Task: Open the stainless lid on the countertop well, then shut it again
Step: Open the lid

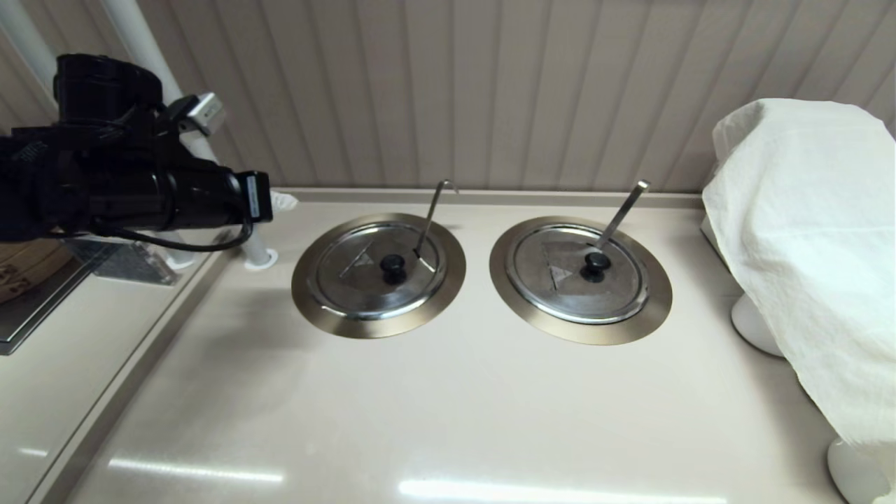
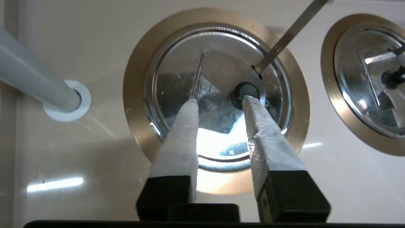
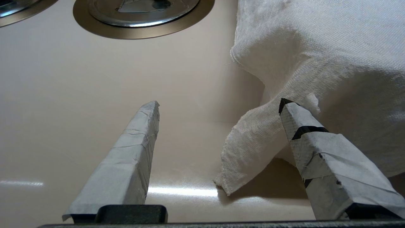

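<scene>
From the head view I can see only the tips of my left gripper's fingers; the dark arm body [image 1: 133, 185] covers the rest. My right arm never enters that view. The white cloth [image 1: 805, 245] runs off the right edge and hides whatever it drapes, only pale rounded bases [image 1: 752, 325] peeking out beneath. In the right wrist view the twin lid [image 3: 142, 9] is sliced by the top edge. Under the stainless lid [image 2: 221, 91], the countertop well's [image 2: 136, 79] inside stays hidden.

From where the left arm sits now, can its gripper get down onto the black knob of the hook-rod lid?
Probably yes. The left gripper hangs open above the stainless lid, and nothing lies between it and the black knob. The hook-tipped rod rises just beside the knob and may crowd one finger.
</scene>
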Available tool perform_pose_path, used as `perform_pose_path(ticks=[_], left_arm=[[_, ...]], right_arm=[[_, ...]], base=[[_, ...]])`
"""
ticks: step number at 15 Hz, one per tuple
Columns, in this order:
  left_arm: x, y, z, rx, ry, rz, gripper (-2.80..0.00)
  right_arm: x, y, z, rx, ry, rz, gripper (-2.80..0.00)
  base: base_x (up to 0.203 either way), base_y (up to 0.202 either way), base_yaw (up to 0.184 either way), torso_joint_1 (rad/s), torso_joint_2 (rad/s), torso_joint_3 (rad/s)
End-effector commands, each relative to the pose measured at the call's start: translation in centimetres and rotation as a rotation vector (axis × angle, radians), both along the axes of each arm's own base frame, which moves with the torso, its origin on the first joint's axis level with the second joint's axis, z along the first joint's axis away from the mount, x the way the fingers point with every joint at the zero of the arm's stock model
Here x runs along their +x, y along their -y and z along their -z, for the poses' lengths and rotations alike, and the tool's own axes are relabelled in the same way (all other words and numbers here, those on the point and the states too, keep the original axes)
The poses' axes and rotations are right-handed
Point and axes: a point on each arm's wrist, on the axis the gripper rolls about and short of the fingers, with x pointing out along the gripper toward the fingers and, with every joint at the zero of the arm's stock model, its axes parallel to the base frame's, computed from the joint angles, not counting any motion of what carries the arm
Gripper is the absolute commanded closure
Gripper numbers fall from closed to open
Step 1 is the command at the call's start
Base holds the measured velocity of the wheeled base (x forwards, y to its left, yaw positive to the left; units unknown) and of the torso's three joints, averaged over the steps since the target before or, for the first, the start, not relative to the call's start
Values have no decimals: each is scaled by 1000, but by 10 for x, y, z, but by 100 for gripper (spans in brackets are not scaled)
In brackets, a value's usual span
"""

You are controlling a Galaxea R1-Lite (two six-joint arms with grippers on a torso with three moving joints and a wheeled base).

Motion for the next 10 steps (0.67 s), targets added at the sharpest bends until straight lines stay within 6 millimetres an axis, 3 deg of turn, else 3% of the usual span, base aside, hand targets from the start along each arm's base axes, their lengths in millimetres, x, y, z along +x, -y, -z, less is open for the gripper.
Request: perform_pose_path(ticks=[1, 3, 6, 8, 10], left_arm=[[14, 2, 7, -8, 47, -1, -280], [19, 3, 14, -14, 100, 2, -280], [45, 13, 36, -15, 117, -5, -280], [64, 38, 56, -9, 185, -43, -280], [64, 68, 70, -23, 269, -44, -280]], right_arm=[[0, 0, 0, 0, 1, 0, -280], [0, 0, 0, 0, 1, -1, -280], [0, 0, 0, 0, 1, 0, -280], [0, 0, 0, 0, 1, -1, -280], [0, 0, 0, 0, 1, 0, -280]], base=[[0, 0, 0, 0, 0, 0], [0, 0, 0, 0, 0, 0], [0, 0, 0, 0, 0, 0], [0, 0, 0, 0, 0, 0], [0, 0, 0, 0, 0, 0]])
